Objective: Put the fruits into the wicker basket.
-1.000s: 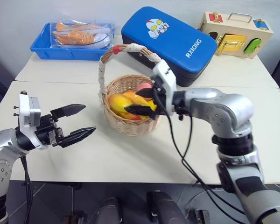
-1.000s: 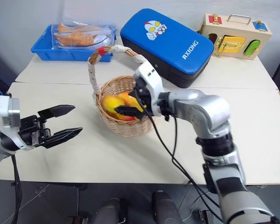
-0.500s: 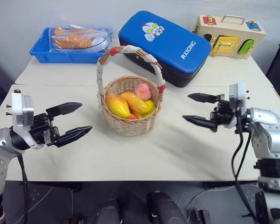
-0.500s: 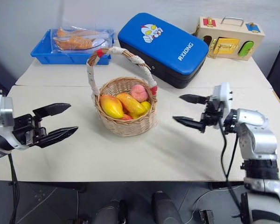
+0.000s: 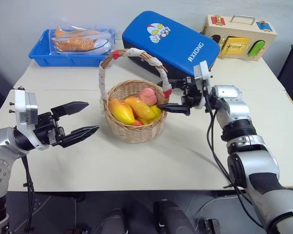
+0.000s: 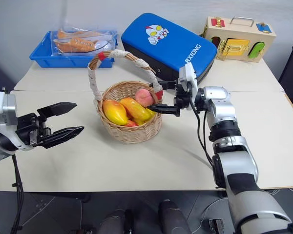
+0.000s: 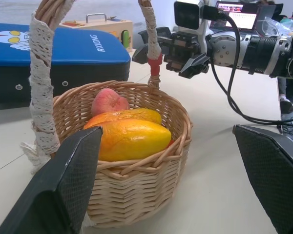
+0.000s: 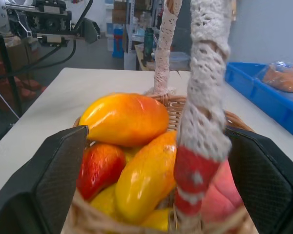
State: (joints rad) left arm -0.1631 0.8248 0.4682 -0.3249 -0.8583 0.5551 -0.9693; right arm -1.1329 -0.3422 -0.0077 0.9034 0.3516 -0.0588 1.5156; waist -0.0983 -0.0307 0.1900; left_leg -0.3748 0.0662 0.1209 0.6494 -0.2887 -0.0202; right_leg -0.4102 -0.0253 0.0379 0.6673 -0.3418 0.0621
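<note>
The wicker basket (image 5: 134, 127) stands mid-table with its white-corded handle (image 5: 105, 73) arching over it. Inside lie several yellow-orange mangoes (image 5: 119, 111) (image 5: 141, 107), a red fruit and a pink peach (image 5: 147, 96). My right gripper (image 5: 167, 96) is at the basket's right rim, open. Its fingers (image 8: 39, 180) stand on either side of the handle's red end (image 8: 193, 178) without touching it. My left gripper (image 5: 90, 117) hovers open and empty to the left of the basket, pointing at it. The left wrist view has the basket (image 7: 136, 195) between that gripper's two fingers (image 7: 63, 185).
At the back left is a blue tray (image 5: 41, 51) holding wrapped orange shoes. A blue padded case (image 5: 171, 41) lies just behind the basket. A wooden toy box (image 5: 239, 30) stands at the back right. Bare tabletop (image 5: 151, 161) lies in front of the basket.
My right gripper left the basket, swung out to the right, then came back to the basket's right side around the handle's end. The left gripper stayed put.
</note>
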